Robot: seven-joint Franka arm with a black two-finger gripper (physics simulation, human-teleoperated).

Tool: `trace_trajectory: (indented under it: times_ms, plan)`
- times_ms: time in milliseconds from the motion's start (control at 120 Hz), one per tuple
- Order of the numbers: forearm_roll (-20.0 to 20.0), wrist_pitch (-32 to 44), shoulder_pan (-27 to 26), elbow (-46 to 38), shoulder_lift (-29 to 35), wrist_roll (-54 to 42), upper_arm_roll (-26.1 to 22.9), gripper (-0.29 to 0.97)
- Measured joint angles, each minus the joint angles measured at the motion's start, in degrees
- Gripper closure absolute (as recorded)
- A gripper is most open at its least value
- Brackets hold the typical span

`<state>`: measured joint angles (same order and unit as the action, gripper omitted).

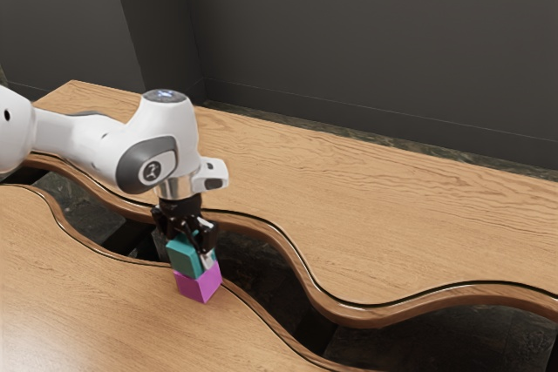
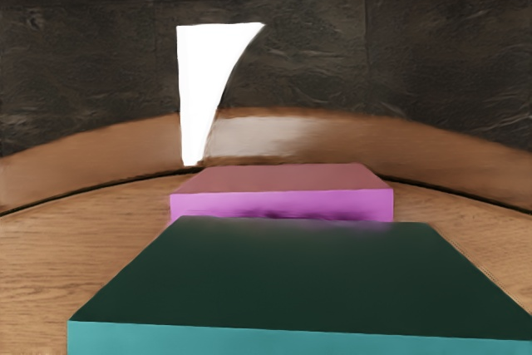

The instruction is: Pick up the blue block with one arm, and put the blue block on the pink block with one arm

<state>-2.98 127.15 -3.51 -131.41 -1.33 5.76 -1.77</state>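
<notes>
Exterior view first: the white seven-joint arm (image 1: 96,141) reaches in from the exterior view's left and points its black two-finger gripper (image 1: 187,250) straight down over the near section of the wavy-edged wooden bench (image 1: 78,302). The fingers (image 1: 209,250) stand on either side of a teal-blue cube block (image 1: 181,259) and grip it from two sides. Directly under that block sits a pink cube block (image 1: 200,287), which rests on the bench close to the curved edge, beside the dark gap (image 1: 261,276) that separates this section from the larger one toward the exterior view's right. The teal-blue cube block sits on top of the pink one, its bottom meeting the pink top, turned a little so the edges do not line up; whether its weight rests fully there or is carried by the grip, I cannot tell. From the wrist view, the teal-blue cube block (image 2: 291,288) looms large and dark just under the hand, with the pink cube block (image 2: 283,193) showing past its far edge. Beyond both runs the bench's curved rim (image 2: 349,135), then dark stone-like ground (image 2: 416,56), with a bright white patch (image 2: 204,81) whose nature I cannot make out.
</notes>
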Motion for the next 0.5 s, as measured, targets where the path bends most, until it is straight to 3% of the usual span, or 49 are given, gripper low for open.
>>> trace_trajectory:
  times_ms: [108,300,500]
  plan:
    - [0.93,0.05,0.52,-0.36,0.05,-0.31,0.10,0.27]
    - [2.33,-0.05,1.27,-0.13,0.79,-1.78,0.14,0.13]
    - [0.60,-7.38,1.31,9.61,4.17,-2.18,-0.31,0.05]
